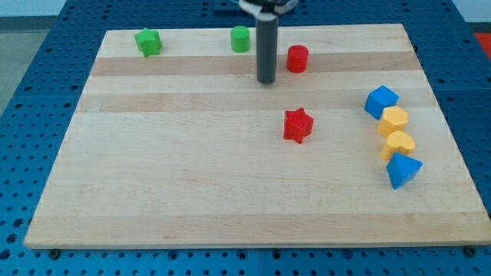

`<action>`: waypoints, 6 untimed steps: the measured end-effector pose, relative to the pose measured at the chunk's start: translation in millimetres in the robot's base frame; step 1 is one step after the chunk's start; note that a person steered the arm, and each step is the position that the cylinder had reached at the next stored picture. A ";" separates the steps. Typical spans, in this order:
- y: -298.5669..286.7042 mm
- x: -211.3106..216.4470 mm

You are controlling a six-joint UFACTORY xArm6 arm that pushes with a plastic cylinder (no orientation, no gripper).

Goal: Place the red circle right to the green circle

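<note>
The red circle (298, 58) stands near the board's top edge, right of centre. The green circle (241, 38) stands further left and slightly higher, close to the top edge. My tip (266, 80) rests on the board between them, below and right of the green circle and below and left of the red circle, touching neither. The rod rises straight up from it and crosses the gap between the two circles.
A green star (147, 41) sits at the top left. A red star (298, 125) lies below the red circle. At the right edge a blue block (381, 101), two yellow blocks (393, 120) (399, 143) and a blue block (403, 169) form a column.
</note>
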State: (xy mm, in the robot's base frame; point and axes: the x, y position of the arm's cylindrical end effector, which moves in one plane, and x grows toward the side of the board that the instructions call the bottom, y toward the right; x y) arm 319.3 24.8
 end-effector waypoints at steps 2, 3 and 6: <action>13.3 -0.4; 41.4 -5.9; 88.8 -19.2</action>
State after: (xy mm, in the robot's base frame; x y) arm 300.1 113.6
